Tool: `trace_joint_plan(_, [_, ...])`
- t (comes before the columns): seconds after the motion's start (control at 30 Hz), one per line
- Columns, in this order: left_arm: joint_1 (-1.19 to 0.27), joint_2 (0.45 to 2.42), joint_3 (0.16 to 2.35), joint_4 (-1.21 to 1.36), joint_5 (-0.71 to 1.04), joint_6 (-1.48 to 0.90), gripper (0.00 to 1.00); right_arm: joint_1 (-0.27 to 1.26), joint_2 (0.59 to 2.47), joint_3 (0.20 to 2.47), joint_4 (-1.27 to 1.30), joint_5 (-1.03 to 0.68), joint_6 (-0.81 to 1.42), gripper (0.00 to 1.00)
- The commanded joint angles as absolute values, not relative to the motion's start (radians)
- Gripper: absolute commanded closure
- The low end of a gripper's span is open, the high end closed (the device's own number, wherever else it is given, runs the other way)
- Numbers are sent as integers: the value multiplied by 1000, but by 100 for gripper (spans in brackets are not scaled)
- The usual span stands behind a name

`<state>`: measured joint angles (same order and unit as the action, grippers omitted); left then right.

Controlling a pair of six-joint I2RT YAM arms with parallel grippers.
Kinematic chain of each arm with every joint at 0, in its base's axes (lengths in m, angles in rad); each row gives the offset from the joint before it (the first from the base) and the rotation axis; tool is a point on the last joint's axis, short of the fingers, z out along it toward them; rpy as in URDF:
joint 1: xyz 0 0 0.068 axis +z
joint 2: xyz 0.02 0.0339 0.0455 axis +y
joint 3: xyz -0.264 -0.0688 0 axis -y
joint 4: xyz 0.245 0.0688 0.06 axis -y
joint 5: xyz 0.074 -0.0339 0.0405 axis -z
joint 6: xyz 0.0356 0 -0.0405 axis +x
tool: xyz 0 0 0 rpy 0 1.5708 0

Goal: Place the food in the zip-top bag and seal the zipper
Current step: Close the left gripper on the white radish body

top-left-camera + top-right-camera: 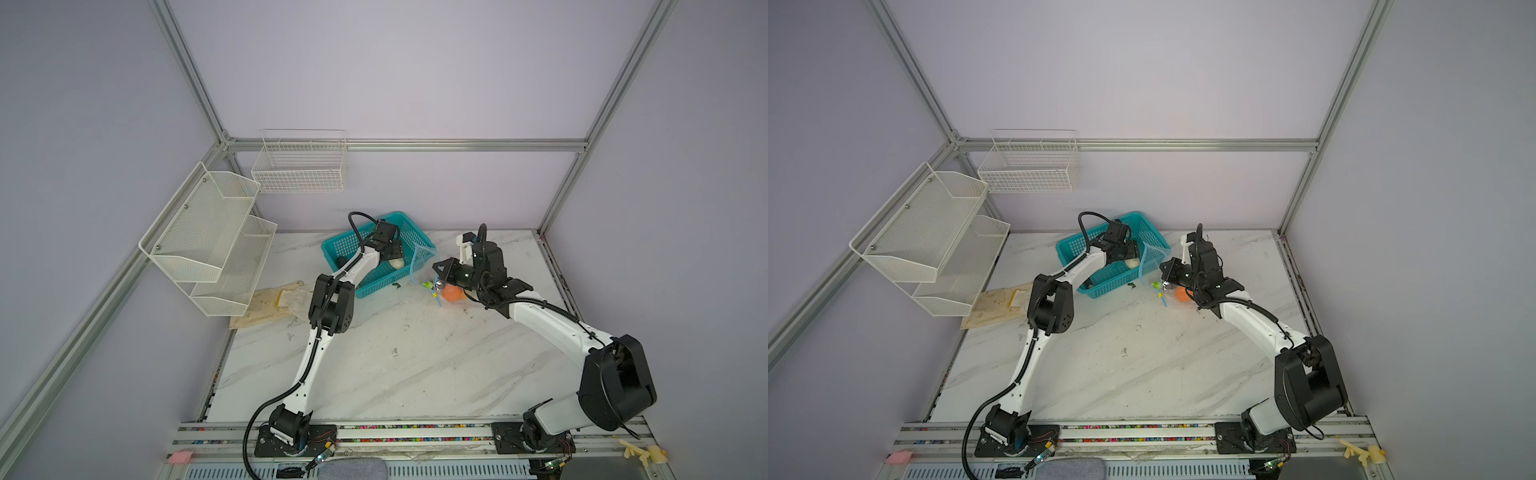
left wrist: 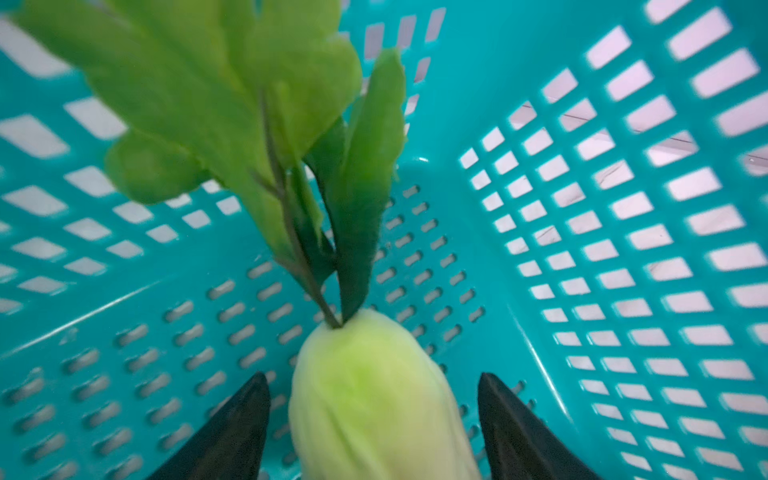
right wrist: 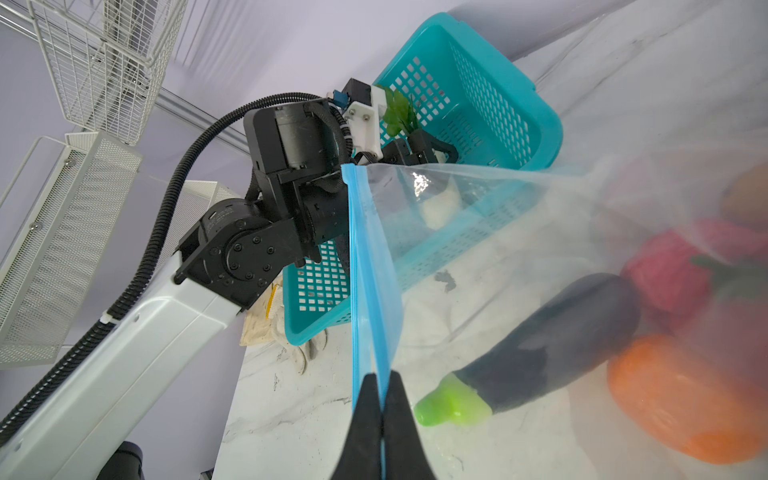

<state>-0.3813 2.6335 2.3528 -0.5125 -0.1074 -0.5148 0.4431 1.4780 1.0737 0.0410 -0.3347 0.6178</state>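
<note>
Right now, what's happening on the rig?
The left arm is down in the teal basket, jaws open either side of the white radish, not yet closed on it. The right arm has its jaws shut on the blue zipper strip, holding the zip-top bag up by its mouth beside the basket. An eggplant, an orange and a red piece are already inside; the bag looks unsealed.

Even, diffuse light; soft shadows on tabletop. Both top views sharp, slightly dim. Radish motion-blurred. Small glare on bag; orange defocused.
</note>
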Motion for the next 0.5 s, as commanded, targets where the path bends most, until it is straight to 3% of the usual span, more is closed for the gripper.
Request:
trace_joint_plan(0.0, [-367, 2638, 2444, -462, -101, -524, 25, 438, 1460, 1085, 63, -337, 618, 100])
trace_joint_plan(0.1, [-357, 2643, 2444, -450, -90, -517, 24, 437, 1461, 1085, 61, -337, 618, 100])
trace_joint_plan(0.37, [-334, 2653, 2421, -396, -64, -518, 10, 438, 1465, 1092, 60, -336, 615, 100])
trace_joint_plan(0.47, [-334, 2657, 2421, -381, -61, -519, 10, 438, 1468, 1092, 63, -341, 617, 100])
